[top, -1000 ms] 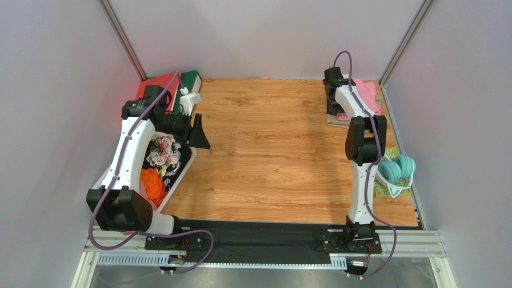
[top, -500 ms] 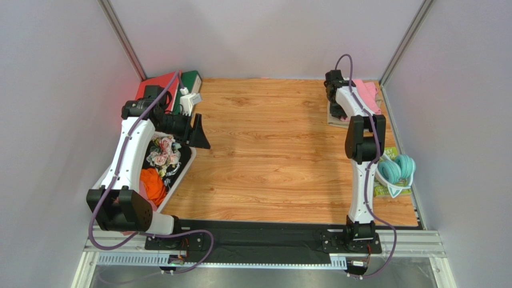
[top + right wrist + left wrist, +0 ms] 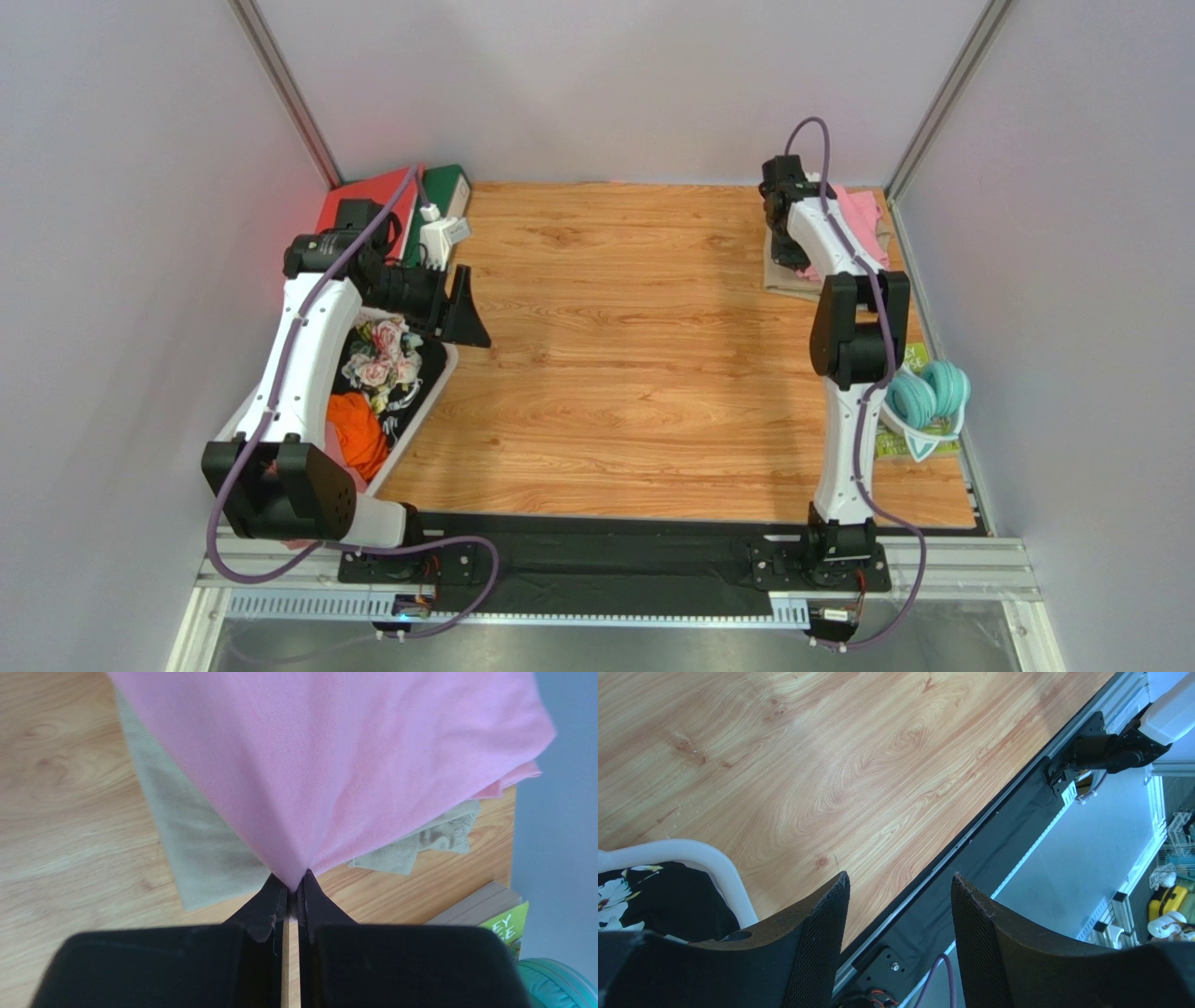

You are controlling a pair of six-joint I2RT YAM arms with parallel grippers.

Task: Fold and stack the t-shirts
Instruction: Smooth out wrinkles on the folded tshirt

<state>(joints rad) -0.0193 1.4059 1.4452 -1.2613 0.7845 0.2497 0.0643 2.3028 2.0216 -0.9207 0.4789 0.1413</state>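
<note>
The pink t-shirt (image 3: 337,763) lies on top of the khaki-beige t-shirt (image 3: 189,840) at the far right corner of the wooden table (image 3: 631,350). In the top view the pink t-shirt (image 3: 859,224) shows beside my right arm. My right gripper (image 3: 293,884) is shut on a pinched corner of the pink t-shirt, and the cloth rises into a peak at the fingertips. Over at the table's left side, my left gripper (image 3: 896,889) stands open with nothing between its fingers, about halfway back over the table. In the top view the left gripper (image 3: 463,315) hangs beside a white basket.
A white basket (image 3: 414,420) at the left holds a floral black cloth (image 3: 386,357) and an orange cloth (image 3: 358,434). Red and green books (image 3: 407,196) sit at the far left corner. Teal headphones (image 3: 929,395) and a green-covered book (image 3: 509,927) lie by the right wall.
My right gripper has closed on the pink t-shirt's corner and shifted slightly toward the far right. The left arm has not moved.
</note>
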